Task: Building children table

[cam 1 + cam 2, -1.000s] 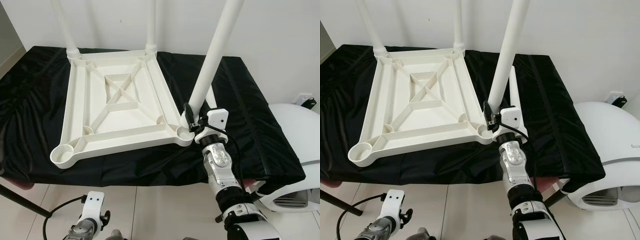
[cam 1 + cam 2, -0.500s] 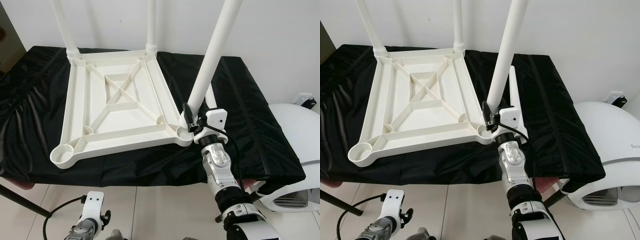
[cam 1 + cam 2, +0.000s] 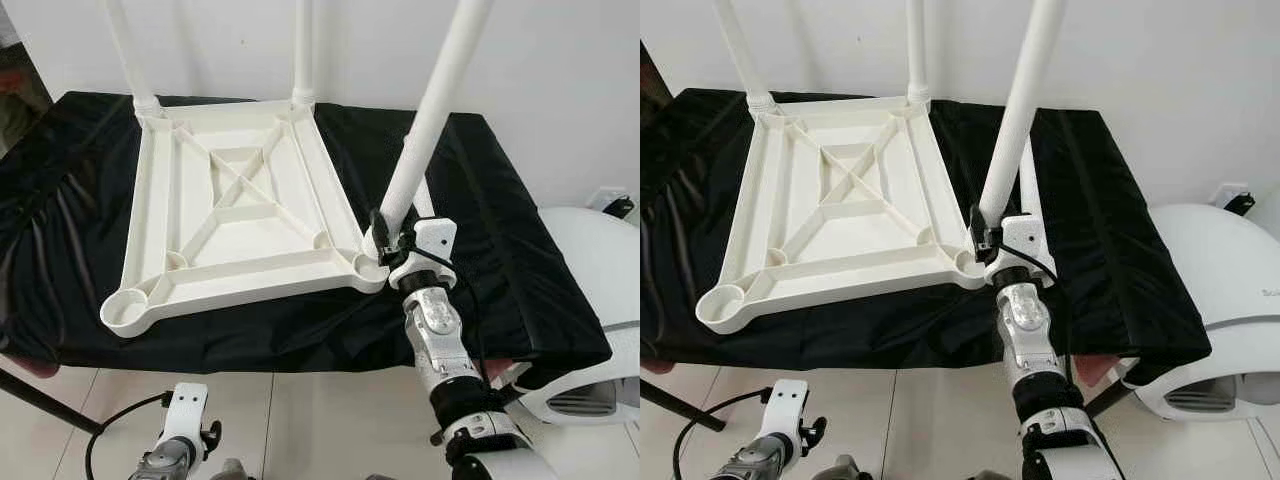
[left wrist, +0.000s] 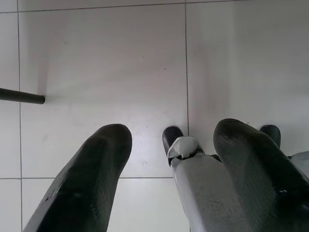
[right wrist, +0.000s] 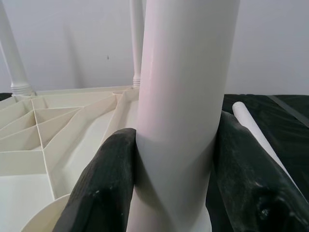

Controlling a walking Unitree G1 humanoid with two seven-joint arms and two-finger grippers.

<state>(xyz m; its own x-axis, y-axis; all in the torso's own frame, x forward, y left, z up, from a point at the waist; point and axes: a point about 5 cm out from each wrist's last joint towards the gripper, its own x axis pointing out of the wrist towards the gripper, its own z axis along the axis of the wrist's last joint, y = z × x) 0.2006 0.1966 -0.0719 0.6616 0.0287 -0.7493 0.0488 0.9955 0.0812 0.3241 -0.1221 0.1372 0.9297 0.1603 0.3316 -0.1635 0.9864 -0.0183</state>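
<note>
In the left eye view, an upturned white plastic tabletop (image 3: 235,220) is seen lying on a black cloth (image 3: 500,240) over a work surface, with two white legs (image 3: 303,50) standing upright in its far corner sockets. A third table leg (image 3: 430,120) is held near its lower end by the right gripper (image 3: 385,235) at the near right corner socket, tilted to the right. A loose fourth leg (image 3: 1028,185) is seen in the right eye view lying on the cloth just behind it. In the left wrist view, the left gripper (image 4: 169,164) is shown with jaws apart over a tiled floor (image 4: 106,58). In the right wrist view, the black fingers (image 5: 104,188) are shown clamped on both sides of the leg.
</note>
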